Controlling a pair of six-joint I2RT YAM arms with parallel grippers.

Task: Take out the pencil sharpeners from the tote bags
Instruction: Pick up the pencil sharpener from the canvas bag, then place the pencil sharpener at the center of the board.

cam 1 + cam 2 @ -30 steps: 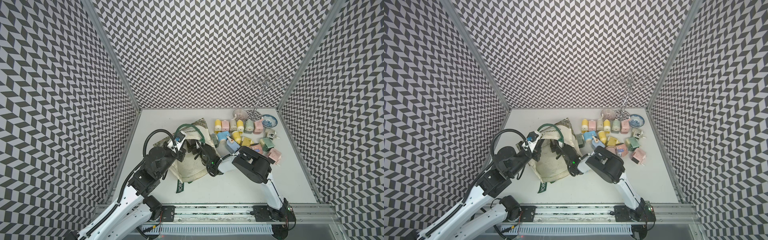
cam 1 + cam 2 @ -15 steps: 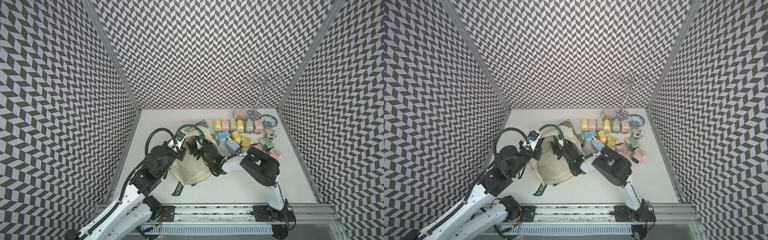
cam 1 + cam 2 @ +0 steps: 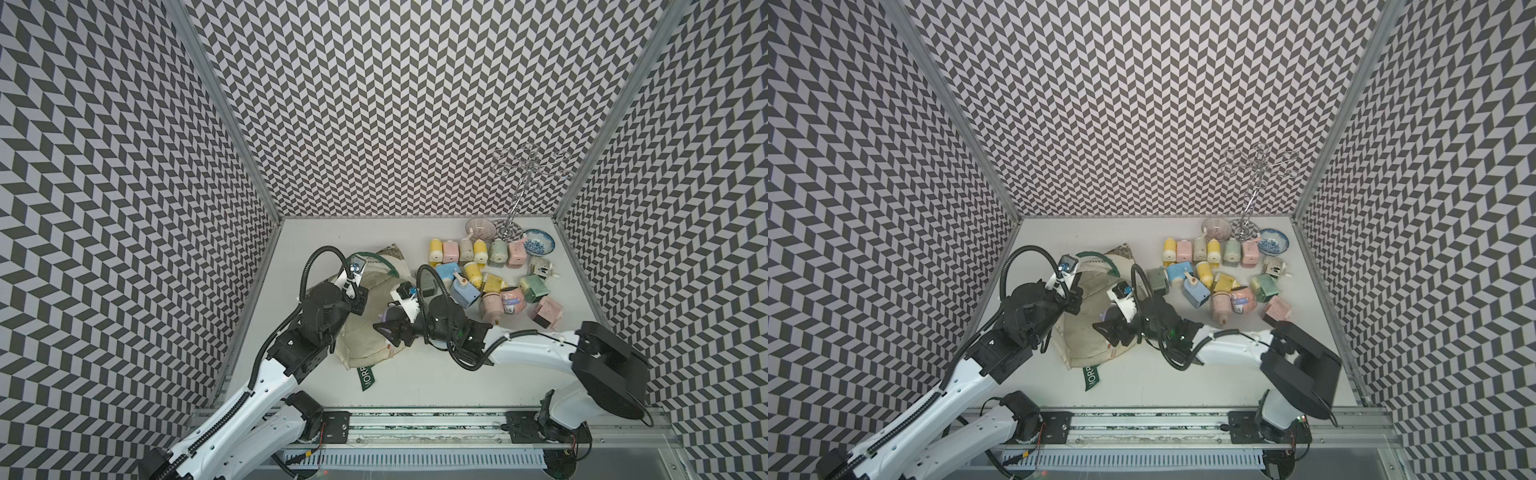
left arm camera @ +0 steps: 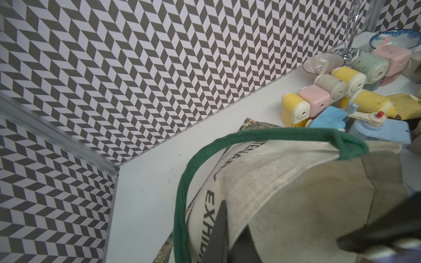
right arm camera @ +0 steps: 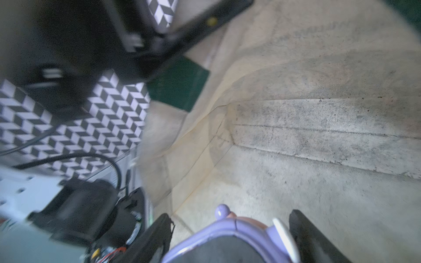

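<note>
left pincer: clamped on tote bag rim | right pincer: at bag mouth, gripping purple sharpener | other pencil sharpeners: clustered on table beside bag

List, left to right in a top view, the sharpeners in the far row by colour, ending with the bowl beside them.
yellow sharpener → pink sharpener → beige sharpener → second yellow sharpener → green sharpener → second pink sharpener → blue-patterned bowl
</note>
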